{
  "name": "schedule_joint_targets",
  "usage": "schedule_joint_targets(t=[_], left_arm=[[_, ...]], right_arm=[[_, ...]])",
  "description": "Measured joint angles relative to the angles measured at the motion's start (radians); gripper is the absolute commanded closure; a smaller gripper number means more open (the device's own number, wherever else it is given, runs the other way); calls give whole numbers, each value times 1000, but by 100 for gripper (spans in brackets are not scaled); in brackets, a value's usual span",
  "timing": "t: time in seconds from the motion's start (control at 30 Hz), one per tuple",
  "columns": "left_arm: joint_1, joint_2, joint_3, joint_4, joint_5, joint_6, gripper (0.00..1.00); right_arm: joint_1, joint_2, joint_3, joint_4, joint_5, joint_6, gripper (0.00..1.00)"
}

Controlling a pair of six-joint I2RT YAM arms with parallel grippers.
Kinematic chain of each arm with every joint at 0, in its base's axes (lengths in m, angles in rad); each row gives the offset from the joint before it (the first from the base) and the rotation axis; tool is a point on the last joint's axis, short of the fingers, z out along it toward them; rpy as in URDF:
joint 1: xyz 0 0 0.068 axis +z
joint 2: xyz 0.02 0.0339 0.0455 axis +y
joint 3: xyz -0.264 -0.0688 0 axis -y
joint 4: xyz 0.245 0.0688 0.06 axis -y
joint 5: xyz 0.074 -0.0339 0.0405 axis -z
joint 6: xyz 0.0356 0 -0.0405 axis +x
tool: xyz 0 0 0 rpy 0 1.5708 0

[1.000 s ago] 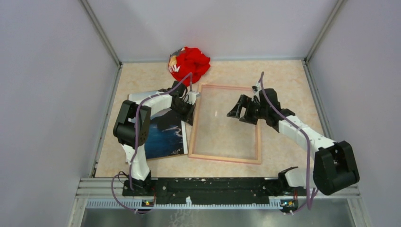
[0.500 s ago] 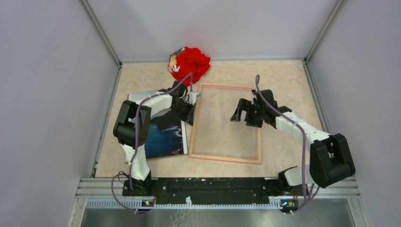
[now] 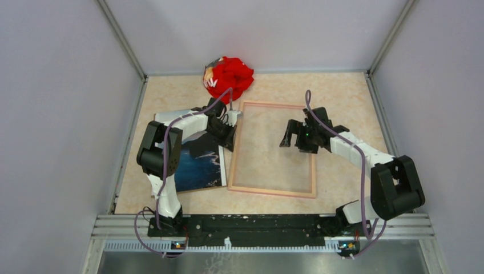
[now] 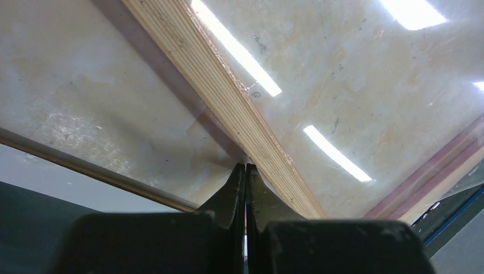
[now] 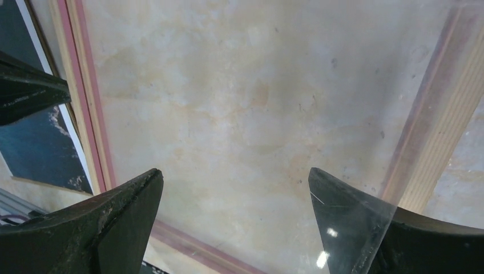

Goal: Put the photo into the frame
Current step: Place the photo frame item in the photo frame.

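Enclosure: plain pale grey walls (image 3: 257, 34) on three sides, with metal posts in the two far corners.
Surface: beige marbled table (image 3: 342, 97); reflections of ceiling lights show on the glazing in the left wrist view.
Near edge: black mounting rail (image 3: 257, 222) carrying both arm bases.
Frame (image 3: 271, 192): lies at the centre of the table, long sides running away from the arms; the table surface shows through it.
Photo (image 3: 200, 168): lies flat on the table just beside the frame's left rail, outside the frame, partly covered by the left arm.
Red cloth bundle (image 3: 228, 77): against the back wall, near the frame's far left corner.
Left gripper (image 4: 246, 168): fingers pressed together, nothing visible between them; tips at the frame's left rail.
Right gripper (image 5: 234, 174): fingers spread wide, holding nothing, above the right part of the glazing.
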Motion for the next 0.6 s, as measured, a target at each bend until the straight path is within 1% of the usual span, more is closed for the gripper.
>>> schedule_joint_targets(t=[0.17, 0.6], left_arm=[[0, 0, 0, 0, 6, 0, 100], [0, 0, 0, 0, 13, 0, 100]], right_arm=[[0, 23, 37, -21, 33, -14, 1], [0, 36, 43, -70, 100, -41, 1]])
